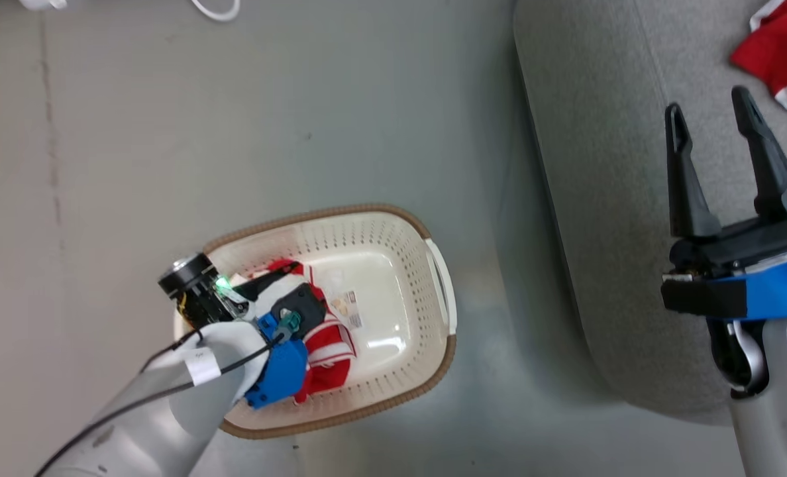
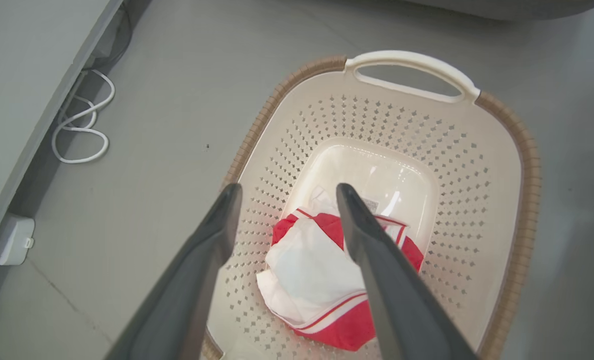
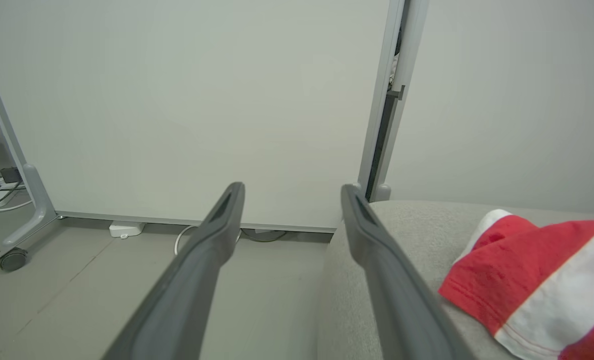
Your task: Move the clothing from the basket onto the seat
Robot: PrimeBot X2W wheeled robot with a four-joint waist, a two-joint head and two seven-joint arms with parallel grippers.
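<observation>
Basket [image 1: 400, 265]: cream, with perforated walls and a brown rim, standing on the grey floor [image 1: 301, 99].
Handle [image 2: 412, 60]: on the basket's end towards the seat.
Clothing in basket [image 2: 307, 270]: one crumpled red and white garment with thin stripe trim lies on the basket's floor, at the end away from that handle. The rest of the basket's floor is bare and glossy.
Label [image 2: 370, 204]: a small sticker on the basket's floor, just beside the garment.
Left gripper [image 2: 284, 192]: reaches down inside the basket over the garment. Its two dark fingers are spread wide with nothing between them. One finger crosses the garment in the left wrist view, but whether it touches the fabric I cannot tell.
Seat [image 1: 599, 199]: light-grey cushion near the basket, past its handle end, with a strip of floor between them.
Clothing on seat [image 1: 781, 53]: a second red and white garment lies on the cushion, well apart from the basket.
Right gripper [image 1: 707, 103]: well apart from the basket, over the seat near its edge, fingers held wide and empty.
Cable [image 2: 79, 125]: white loops on the floor, well clear of the basket's rim.
</observation>
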